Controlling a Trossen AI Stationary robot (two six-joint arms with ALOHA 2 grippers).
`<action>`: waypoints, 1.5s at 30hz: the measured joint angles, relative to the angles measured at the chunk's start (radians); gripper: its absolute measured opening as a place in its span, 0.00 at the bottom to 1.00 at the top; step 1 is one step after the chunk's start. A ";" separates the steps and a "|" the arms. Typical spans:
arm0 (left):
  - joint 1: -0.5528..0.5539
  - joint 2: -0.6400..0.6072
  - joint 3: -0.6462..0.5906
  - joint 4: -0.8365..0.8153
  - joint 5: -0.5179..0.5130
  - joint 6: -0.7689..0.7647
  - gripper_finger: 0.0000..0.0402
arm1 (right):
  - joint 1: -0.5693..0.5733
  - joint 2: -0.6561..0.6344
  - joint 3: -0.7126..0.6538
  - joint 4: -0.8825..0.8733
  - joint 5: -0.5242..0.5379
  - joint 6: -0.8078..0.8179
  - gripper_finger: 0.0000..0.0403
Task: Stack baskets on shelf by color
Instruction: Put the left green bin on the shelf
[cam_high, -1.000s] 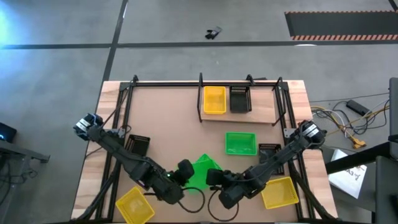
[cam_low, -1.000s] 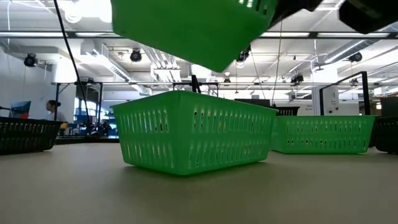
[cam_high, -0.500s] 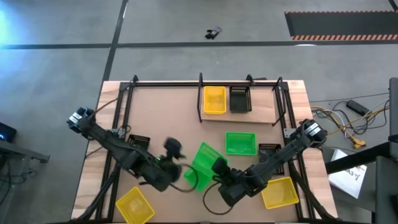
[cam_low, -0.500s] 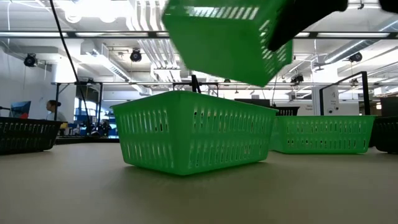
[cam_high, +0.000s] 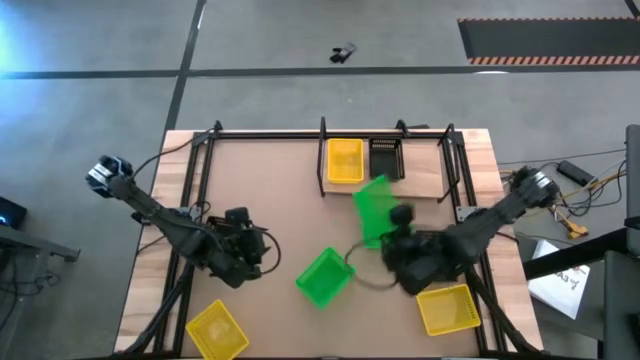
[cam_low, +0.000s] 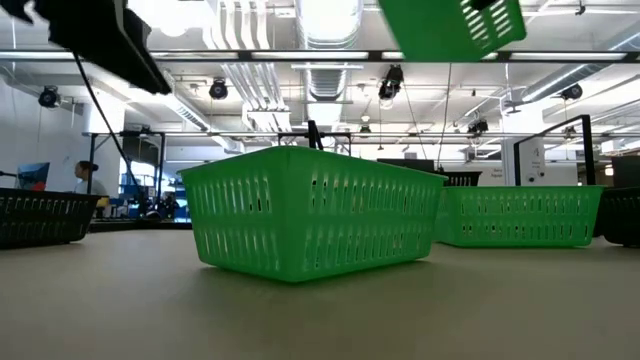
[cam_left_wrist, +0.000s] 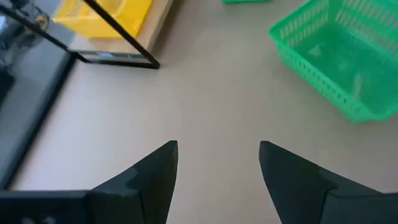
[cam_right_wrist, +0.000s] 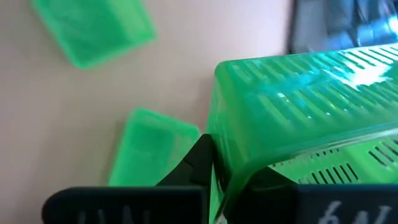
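My right gripper (cam_high: 397, 222) is shut on a green basket (cam_high: 374, 208), which hangs tilted high above the table, near the shelf (cam_high: 420, 178). The same basket (cam_low: 455, 25) shows at the top of the low view. A second green basket (cam_high: 322, 277) stands on its base at the table's middle. A third green basket (cam_low: 520, 215) sits behind it, to the right in the low view. The shelf carries a yellow basket (cam_high: 345, 160) and a black basket (cam_high: 386, 158). My left gripper (cam_left_wrist: 217, 162) is open over bare table, left of the middle basket. My right gripper holds the lifted green basket by one slotted side wall at its rim (cam_right_wrist: 219, 163). One dark finger (cam_right_wrist: 198, 163) lies outside that wall; the other seems to be inside, mostly hidden by the basket. The basket is tilted and clear of the table.
Two yellow baskets (cam_high: 215, 328) (cam_high: 448, 308) sit near the front corners. A black basket (cam_high: 222, 232) lies partly under my left arm. Thin black posts (cam_high: 205, 150) frame the table and the shelf. Bare table lies between the shelf and the middle basket.
My left gripper has let go of the lifted green basket and drawn back toward the table's left edge. My right gripper has carried that basket up and toward the far right, near the shelf, tipping it on the way. The basket beneath stayed put.
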 joint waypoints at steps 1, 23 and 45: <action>0.000 -0.005 -0.037 0.056 0.000 -0.003 0.52 | -0.010 -0.036 -0.011 -0.029 0.007 0.035 0.02; 0.000 0.029 -0.189 0.412 -0.002 0.011 0.52 | -0.398 -0.396 -0.383 0.009 -0.091 -0.060 0.02; 0.000 0.029 -0.191 0.428 0.002 0.012 0.52 | -1.010 -0.357 -0.543 0.157 -0.398 -0.424 0.02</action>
